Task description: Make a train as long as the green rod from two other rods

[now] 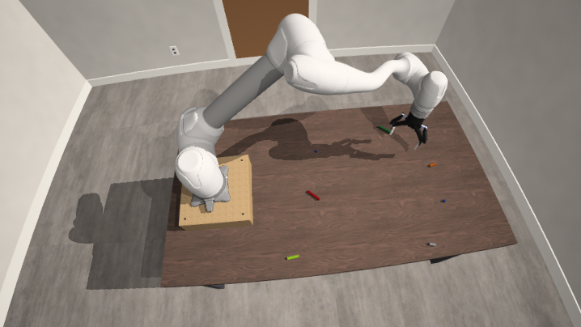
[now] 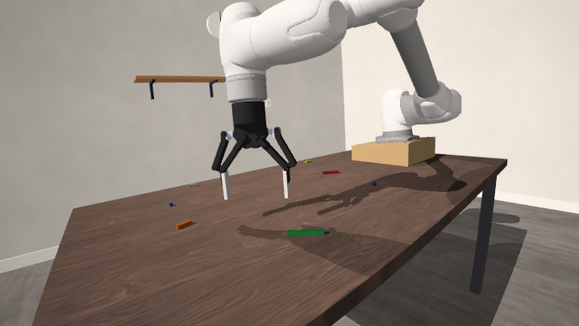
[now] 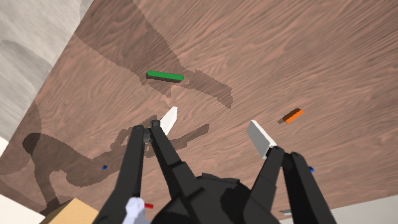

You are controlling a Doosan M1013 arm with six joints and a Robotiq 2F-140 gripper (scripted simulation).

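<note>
Seven rods lie scattered and apart, with no train begun. My gripper hangs fully spread and empty above the table. The green rod lies flat at eleven o'clock in my wrist view, the orange rod at two. To grasp well, I should centre over a rod and straddle its width.

Green rod, orange rod (dark wood-grain table).

Room: grey plank floor, pale plaster walls with white skirting. Brown door in the far wall; socket plate beside it. Dark wood-grain tabletop on dark legs. Wooden wall shelf on two black brackets.
</note>
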